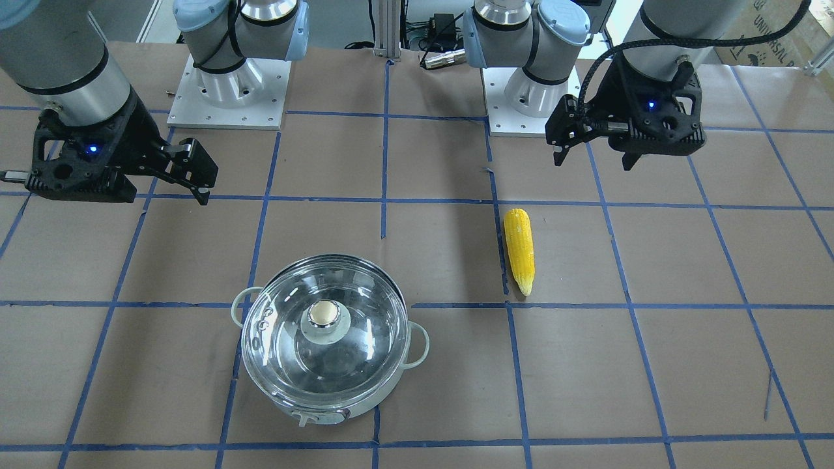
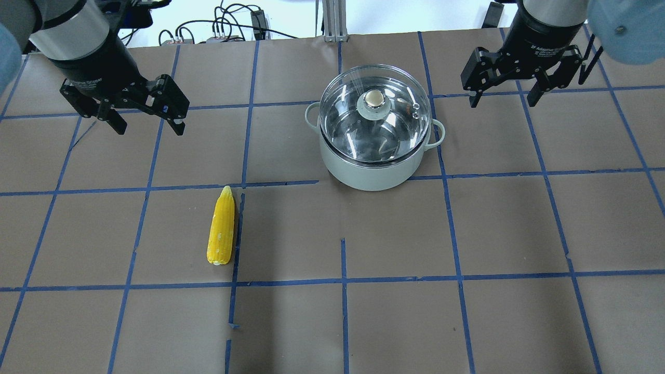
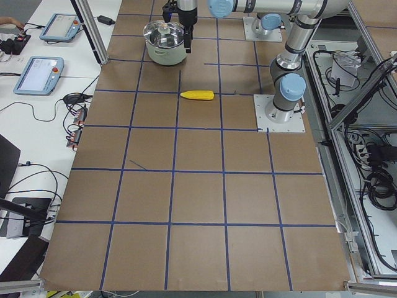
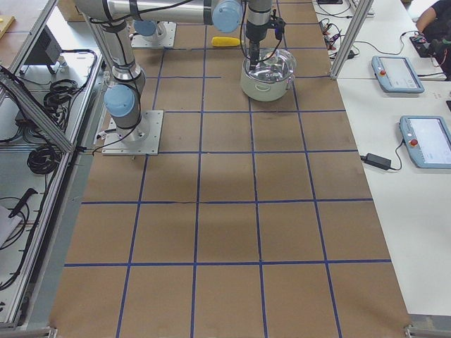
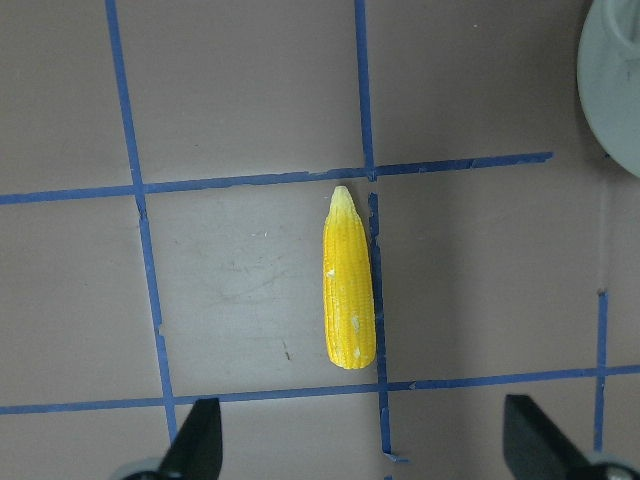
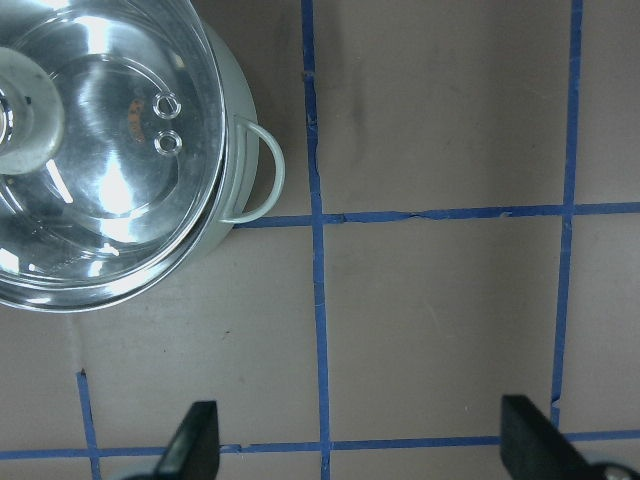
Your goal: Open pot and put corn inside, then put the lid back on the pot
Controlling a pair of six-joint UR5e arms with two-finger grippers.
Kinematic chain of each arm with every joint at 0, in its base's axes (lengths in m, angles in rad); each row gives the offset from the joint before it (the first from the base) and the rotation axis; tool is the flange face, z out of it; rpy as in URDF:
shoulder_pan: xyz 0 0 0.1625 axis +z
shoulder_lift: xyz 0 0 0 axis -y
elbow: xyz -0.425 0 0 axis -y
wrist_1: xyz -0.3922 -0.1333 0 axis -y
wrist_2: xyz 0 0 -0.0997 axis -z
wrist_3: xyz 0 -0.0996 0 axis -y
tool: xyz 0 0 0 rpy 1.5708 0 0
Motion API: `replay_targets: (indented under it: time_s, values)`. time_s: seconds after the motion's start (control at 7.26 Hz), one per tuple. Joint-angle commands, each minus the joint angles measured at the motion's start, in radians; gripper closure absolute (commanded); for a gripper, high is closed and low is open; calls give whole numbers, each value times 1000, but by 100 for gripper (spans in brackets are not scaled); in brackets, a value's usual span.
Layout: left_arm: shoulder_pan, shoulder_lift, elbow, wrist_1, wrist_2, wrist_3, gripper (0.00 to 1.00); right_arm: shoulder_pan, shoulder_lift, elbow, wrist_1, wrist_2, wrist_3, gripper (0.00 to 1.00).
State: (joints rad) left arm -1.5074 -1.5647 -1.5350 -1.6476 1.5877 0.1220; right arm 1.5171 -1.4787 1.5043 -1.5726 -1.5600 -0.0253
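Nearest the robot, the corn cob (image 2: 221,228) lies flat on the paper-covered bench (image 2: 467,311), left of centre. Its pointed tip aims away from the robot, and its length runs just beside a blue tape line (image 2: 236,244). Farther off, right of centre, stands the pot (image 2: 369,174), well apart from the cob, with the glass lid (image 2: 395,130) seated on its rim and the knob (image 2: 374,98) upward. The left pincer (image 2: 149,127) hangs above the bench beyond the cob and farther left, fingers spread wide, holding nothing. The right pincer (image 2: 504,101) hangs to the right of the pot, clear of it, likewise agape and empty.
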Motion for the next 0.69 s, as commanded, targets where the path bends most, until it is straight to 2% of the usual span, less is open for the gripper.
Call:
replay_targets:
  time_s: [0.0, 0.28, 0.41, 0.55]
  values:
    - [1, 2, -2, 2, 5, -5, 0, 0, 0, 1, -3, 0, 1, 0]
    - [4, 2, 0, 3, 5, -7, 0, 20, 15, -13, -73, 26, 22, 0]
    - [4, 2, 0, 3, 5, -7, 0, 82, 59, -15, -148, 50, 72, 0]
    - [4, 2, 0, 3, 3, -5, 0, 165, 111, -21, -232, 37, 150, 0]
